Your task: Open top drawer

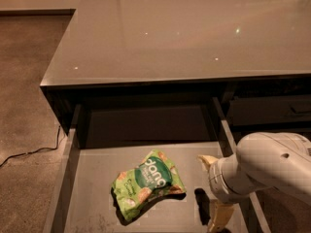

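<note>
The top drawer [97, 178] is pulled far out from under the grey counter. Its pale grey scuffed floor shows, and its front and handle are cut off below the frame. A green snack bag [146, 184] lies on the drawer floor near the middle. My gripper [213, 191] is at the drawer's right side, low over the floor, on the white arm [272, 171] that comes in from the right. Its two beige fingertips [208, 160] stand apart with nothing between them. It is to the right of the bag and does not touch it.
The glossy grey countertop [184, 28] overhangs the drawer's back. A shut dark drawer front [272, 111] is on the right. A thin cable [29, 153] runs over the speckled floor on the left.
</note>
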`<state>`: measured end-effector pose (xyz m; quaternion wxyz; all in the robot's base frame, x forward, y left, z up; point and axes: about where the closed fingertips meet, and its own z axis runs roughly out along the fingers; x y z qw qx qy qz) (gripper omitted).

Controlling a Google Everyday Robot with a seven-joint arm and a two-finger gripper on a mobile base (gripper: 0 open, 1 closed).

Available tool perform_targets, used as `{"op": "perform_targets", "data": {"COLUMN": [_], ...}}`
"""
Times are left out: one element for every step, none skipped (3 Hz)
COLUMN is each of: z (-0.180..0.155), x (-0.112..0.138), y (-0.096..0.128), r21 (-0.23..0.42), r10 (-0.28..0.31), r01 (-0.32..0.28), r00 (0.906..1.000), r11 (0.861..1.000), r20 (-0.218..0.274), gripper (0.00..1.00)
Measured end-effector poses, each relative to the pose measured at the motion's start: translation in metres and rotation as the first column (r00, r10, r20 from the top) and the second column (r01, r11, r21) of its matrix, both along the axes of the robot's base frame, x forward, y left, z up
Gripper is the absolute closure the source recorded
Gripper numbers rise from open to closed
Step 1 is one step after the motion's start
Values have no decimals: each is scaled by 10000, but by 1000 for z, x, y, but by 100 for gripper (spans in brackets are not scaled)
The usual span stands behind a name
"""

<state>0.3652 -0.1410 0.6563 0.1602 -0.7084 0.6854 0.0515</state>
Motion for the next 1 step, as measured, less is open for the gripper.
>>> {"op": "perform_targets", "data": {"z": [0], "x": [0], "y": [0], "r21": [0], "r10": [0], "r01": [0], "r00": [10000], "r11": [10000], "r20": [0], "gripper": [0]}}
